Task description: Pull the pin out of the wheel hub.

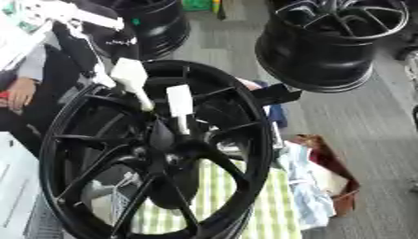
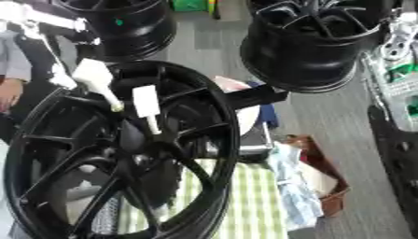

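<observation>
A large black wheel hub [image 1: 155, 154] lies face up and fills the lower left of both eye views, its spokes meeting at a dark centre [image 1: 163, 140]. Two white pins stick out of it. One pin [image 1: 179, 103] has a flat white handle and a thin shaft that runs down into the hub near the centre. The other pin [image 1: 130, 77] sits higher and further left, slanting toward a spoke. My left hand shows in both views.
Two more black wheels stand behind, one at top right [image 1: 326, 42] and one at top left [image 1: 155, 23]. A green checked cloth [image 1: 269, 205] lies under the hub. A brown bag [image 1: 330, 175] holds pale cloth. A person's hand [image 1: 18, 93] rests at the left edge.
</observation>
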`<act>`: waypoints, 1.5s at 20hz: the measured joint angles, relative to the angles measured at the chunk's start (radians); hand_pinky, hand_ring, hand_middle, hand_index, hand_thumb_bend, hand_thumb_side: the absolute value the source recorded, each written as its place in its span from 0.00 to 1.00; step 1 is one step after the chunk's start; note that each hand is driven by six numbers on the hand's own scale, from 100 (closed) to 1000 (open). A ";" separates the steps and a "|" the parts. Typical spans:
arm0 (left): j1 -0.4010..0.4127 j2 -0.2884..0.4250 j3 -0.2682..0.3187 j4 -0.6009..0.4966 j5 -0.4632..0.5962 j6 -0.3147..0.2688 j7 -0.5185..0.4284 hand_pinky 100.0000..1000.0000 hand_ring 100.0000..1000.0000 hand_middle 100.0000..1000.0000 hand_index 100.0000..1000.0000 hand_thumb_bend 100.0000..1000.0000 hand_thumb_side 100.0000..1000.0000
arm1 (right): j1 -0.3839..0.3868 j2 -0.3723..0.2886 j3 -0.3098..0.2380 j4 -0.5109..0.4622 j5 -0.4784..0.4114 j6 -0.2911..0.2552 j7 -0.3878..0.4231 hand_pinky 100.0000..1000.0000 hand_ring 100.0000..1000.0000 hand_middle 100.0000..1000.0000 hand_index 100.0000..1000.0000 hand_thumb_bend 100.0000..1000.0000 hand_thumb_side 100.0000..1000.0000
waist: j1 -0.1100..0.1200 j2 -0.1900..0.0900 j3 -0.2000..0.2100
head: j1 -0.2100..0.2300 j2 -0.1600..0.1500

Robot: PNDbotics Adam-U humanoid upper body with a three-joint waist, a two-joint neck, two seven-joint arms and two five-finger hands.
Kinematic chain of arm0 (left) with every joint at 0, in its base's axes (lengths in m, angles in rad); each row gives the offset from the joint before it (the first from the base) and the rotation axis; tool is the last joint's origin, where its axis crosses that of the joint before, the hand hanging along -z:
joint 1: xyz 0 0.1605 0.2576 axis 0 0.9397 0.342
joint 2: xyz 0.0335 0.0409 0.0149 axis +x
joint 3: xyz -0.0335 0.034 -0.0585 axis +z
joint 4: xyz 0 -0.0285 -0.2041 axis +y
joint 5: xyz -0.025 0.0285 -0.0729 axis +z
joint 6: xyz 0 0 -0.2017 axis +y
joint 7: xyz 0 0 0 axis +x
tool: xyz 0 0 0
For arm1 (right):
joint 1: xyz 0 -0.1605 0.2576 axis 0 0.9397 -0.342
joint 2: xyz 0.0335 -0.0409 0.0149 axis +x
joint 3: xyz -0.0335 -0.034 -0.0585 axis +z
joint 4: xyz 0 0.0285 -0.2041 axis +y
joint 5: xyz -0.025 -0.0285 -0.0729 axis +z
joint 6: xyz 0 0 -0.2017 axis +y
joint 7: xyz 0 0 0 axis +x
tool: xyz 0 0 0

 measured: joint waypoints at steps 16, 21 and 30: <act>0.080 0.184 0.391 0.093 0.029 0.035 0.152 0.66 0.53 0.26 0.42 0.27 0.00 | 0.005 -0.008 -0.012 0.000 0.002 0.001 -0.009 0.66 0.68 0.56 0.71 0.00 0.72 | 0.000 0.000 0.016 | -0.044 -0.002; 0.107 0.215 0.483 0.205 -0.041 0.043 0.250 0.67 0.54 0.26 0.42 0.25 0.00 | 0.005 -0.012 -0.013 0.000 0.005 0.003 -0.011 0.66 0.68 0.56 0.71 0.00 0.72 | -0.004 0.001 0.019 | -0.051 -0.009; 0.130 0.228 0.569 0.419 -0.216 0.040 0.444 0.68 0.56 0.32 0.48 0.17 0.00 | 0.004 -0.014 -0.017 -0.001 0.009 0.005 -0.012 0.66 0.68 0.56 0.71 0.00 0.72 | -0.008 0.005 0.018 | -0.065 -0.011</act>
